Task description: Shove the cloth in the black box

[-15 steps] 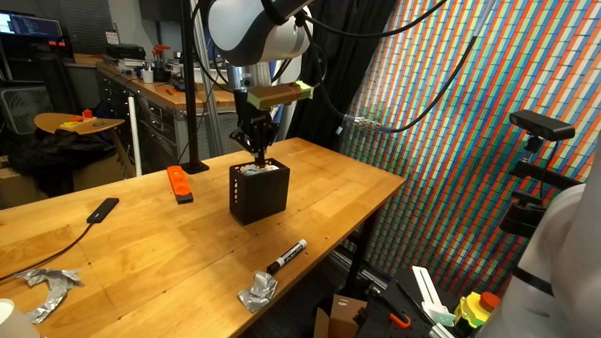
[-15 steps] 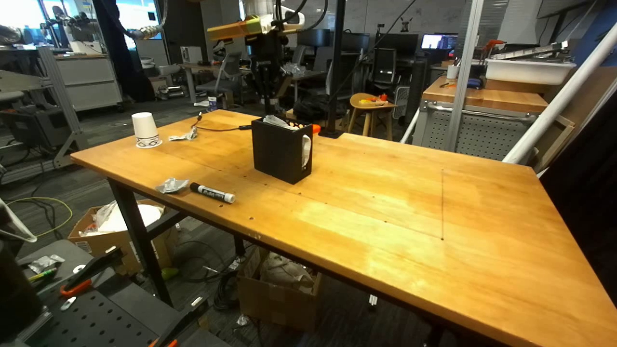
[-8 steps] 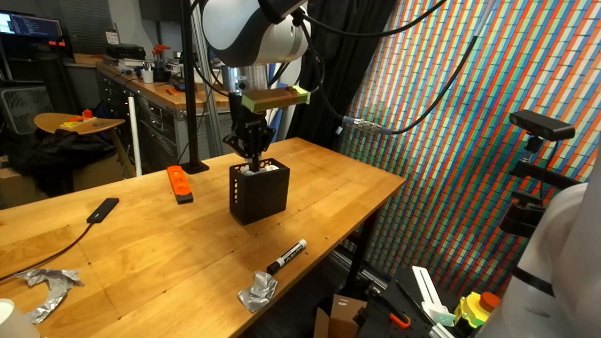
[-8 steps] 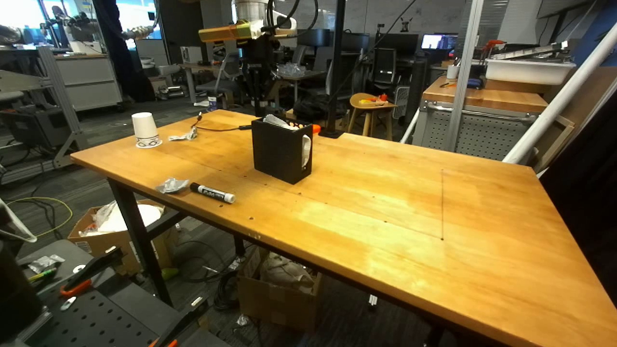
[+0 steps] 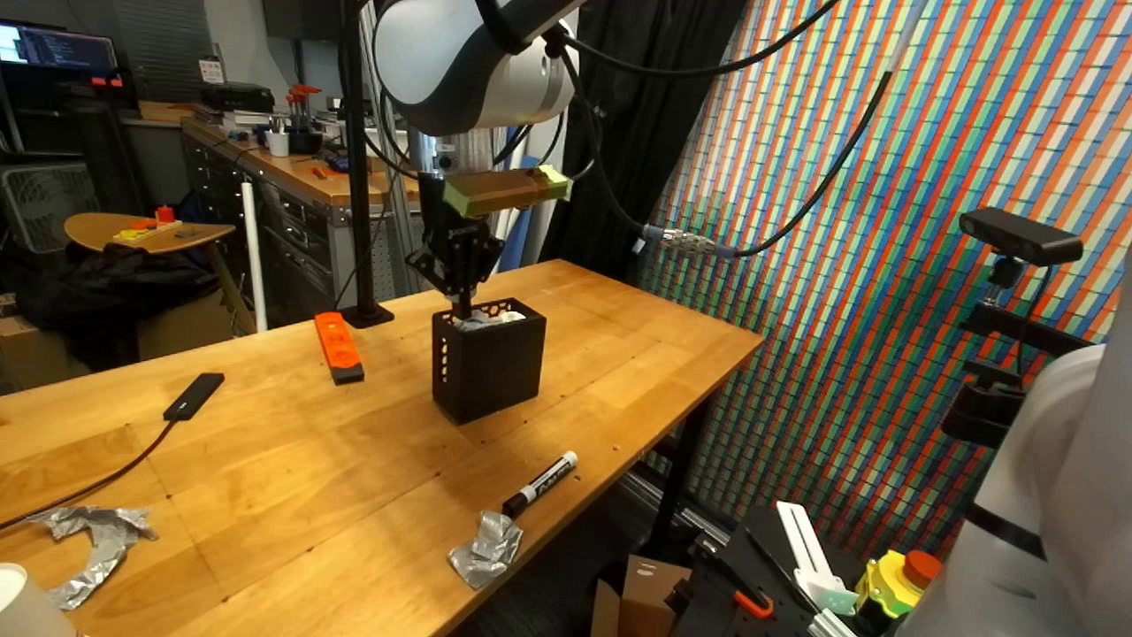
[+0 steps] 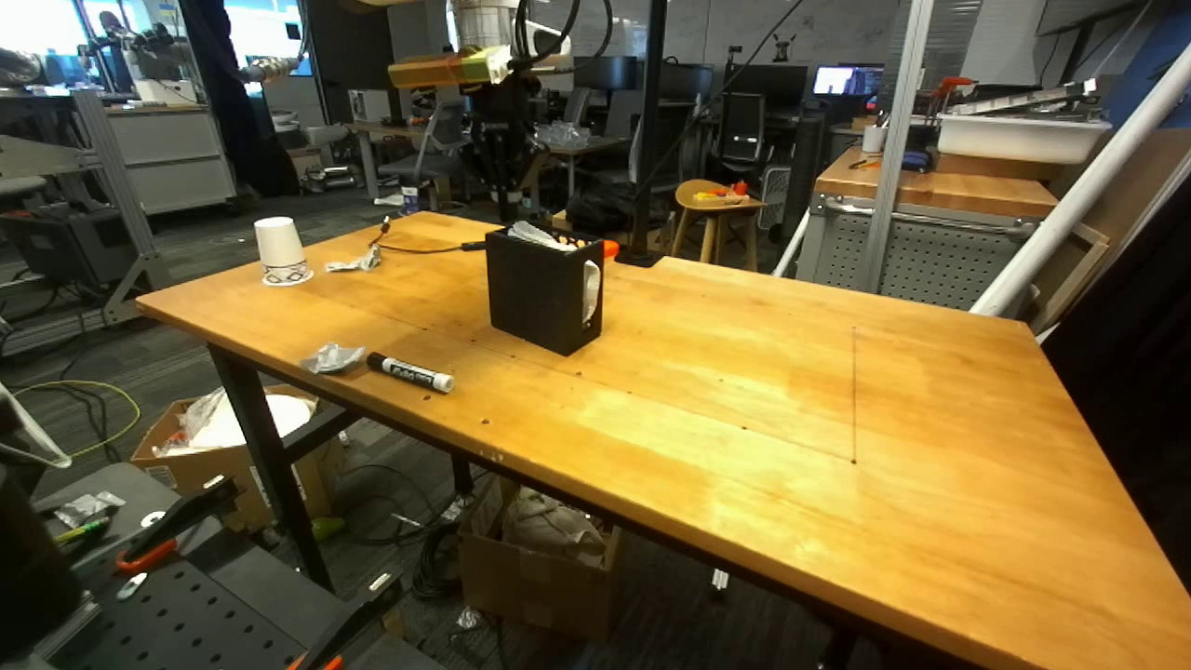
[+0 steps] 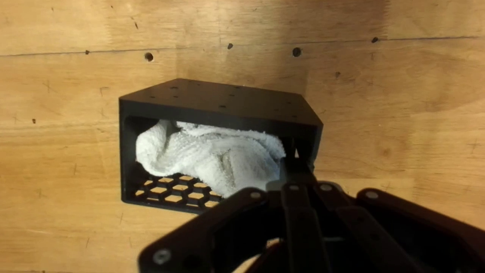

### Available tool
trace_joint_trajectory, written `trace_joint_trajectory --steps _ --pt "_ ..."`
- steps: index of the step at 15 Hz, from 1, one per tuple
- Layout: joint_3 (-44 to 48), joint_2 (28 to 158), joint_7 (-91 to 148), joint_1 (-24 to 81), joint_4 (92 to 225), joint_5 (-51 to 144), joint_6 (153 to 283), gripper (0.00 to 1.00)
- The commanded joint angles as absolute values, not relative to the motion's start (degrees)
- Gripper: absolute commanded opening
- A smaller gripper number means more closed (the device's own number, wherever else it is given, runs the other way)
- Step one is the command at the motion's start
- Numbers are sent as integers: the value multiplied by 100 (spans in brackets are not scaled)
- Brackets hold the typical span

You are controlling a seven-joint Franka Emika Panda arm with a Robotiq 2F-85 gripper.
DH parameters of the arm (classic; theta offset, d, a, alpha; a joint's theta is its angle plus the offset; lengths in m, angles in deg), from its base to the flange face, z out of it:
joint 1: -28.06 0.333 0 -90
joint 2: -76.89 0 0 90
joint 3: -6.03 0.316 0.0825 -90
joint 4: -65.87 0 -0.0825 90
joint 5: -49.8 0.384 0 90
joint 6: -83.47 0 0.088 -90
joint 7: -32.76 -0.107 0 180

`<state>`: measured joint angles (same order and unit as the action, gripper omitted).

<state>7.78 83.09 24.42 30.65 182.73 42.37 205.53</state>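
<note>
In an exterior view, one black box point(image 5: 491, 367) stands on the bench point(image 5: 637, 345), one white cloth point(image 5: 485, 321) bundled inside; one marker point(image 5: 540, 483), its lettering blurred, and two silver scraps point(image 5: 488, 550) lie apart. In an exterior view, one paper cup point(image 6: 280, 249) stands mouth down. In the wrist view, the tool point(image 7: 297, 170), jaws pressed together, is beside the cloth at one end of the box.

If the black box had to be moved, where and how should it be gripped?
Likely by its honeycomb long wall's rim, straddled from straight above: the black box stands upright and open-topped, and in the wrist view the cloth leaves a gap beside part of that wall.
</note>
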Motion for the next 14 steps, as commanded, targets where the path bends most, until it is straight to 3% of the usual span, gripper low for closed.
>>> trace_joint_trajectory --steps 1,14 --pt "797 8436 2418 3142 18196 3989 20811 0" --pt "566 8555 2388 3086 18024 3256 20982 0"
